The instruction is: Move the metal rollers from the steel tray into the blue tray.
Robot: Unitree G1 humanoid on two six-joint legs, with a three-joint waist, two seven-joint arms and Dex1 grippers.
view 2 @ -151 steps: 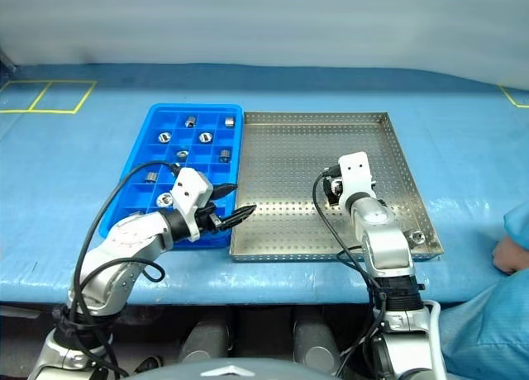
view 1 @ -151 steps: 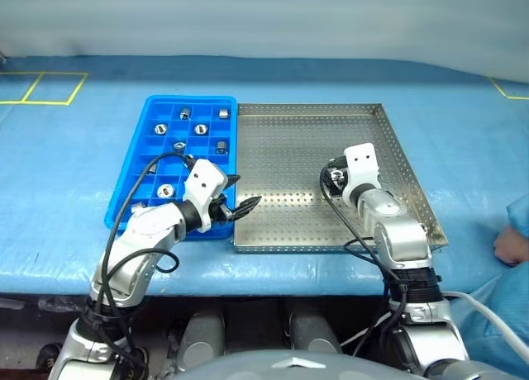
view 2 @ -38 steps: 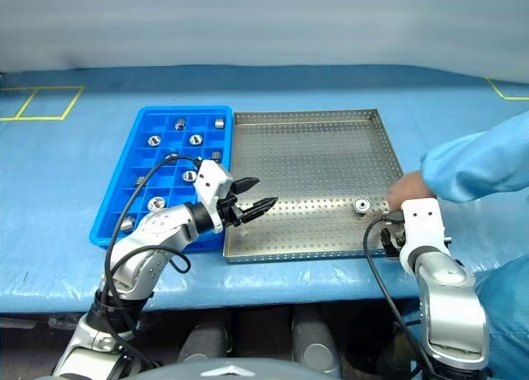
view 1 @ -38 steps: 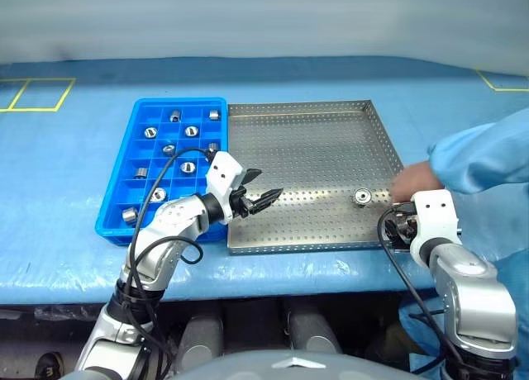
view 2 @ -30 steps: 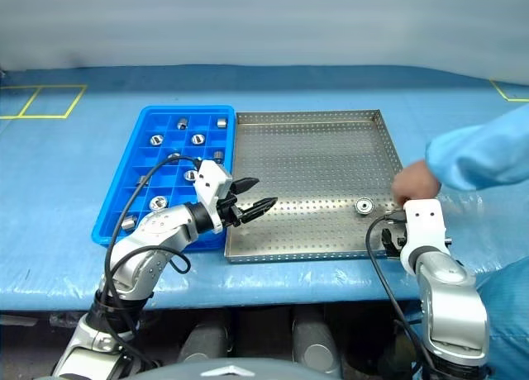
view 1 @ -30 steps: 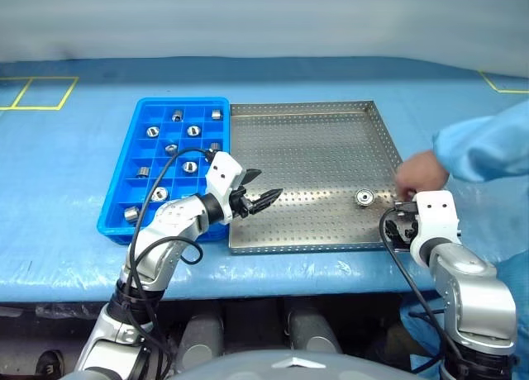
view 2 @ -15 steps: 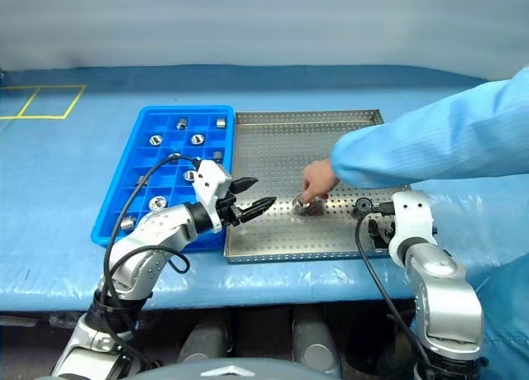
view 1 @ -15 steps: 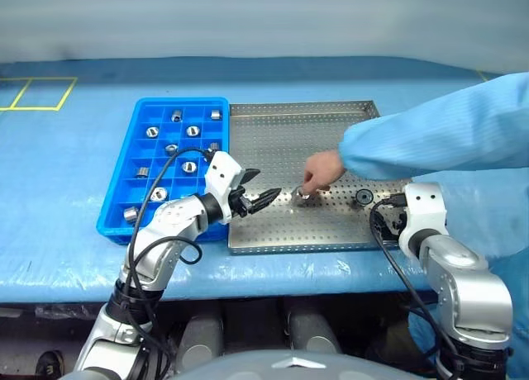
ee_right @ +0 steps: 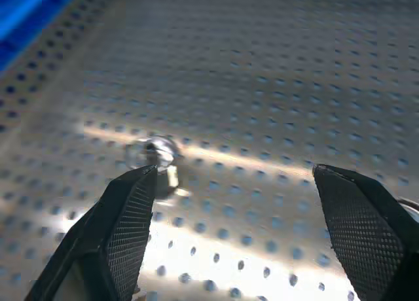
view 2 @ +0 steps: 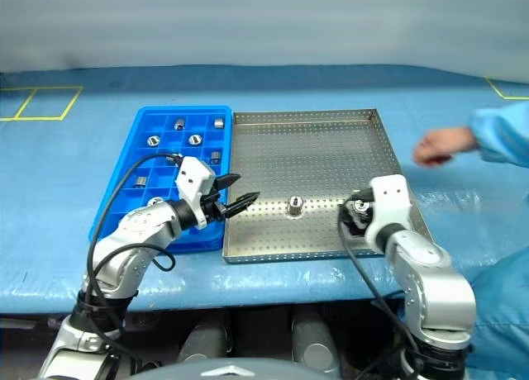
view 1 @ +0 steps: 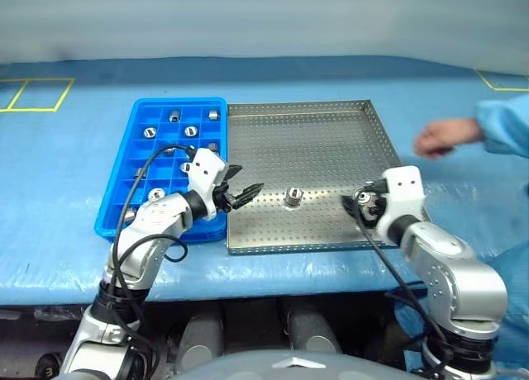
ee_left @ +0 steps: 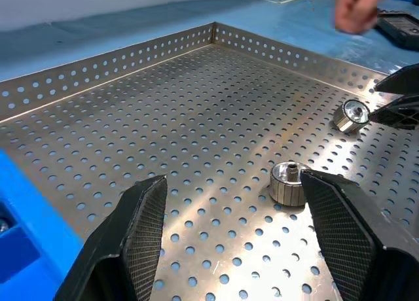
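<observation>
table (view 1: 66, 161): blue cover, yellow tape marks far L + far R corner | on it: blue tray (view 1: 126, 200) L, steel tray (view 1: 331, 140) R, edges touching | both flat, near front edge

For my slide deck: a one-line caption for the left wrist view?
Open left gripper over the steel tray, two metal rollers ahead.

From my head views I see even, bright overhead light on the tabletop (view 1: 74, 190), with soft short shadows. The steel tray (view 1: 331, 132) shows mild sheen there. In my right wrist view its floor carries a bright glare band, and the metal roller (ee_right: 157, 154) is smeared and soft. A person's hand (view 1: 442, 137) is motion-blurred.
</observation>
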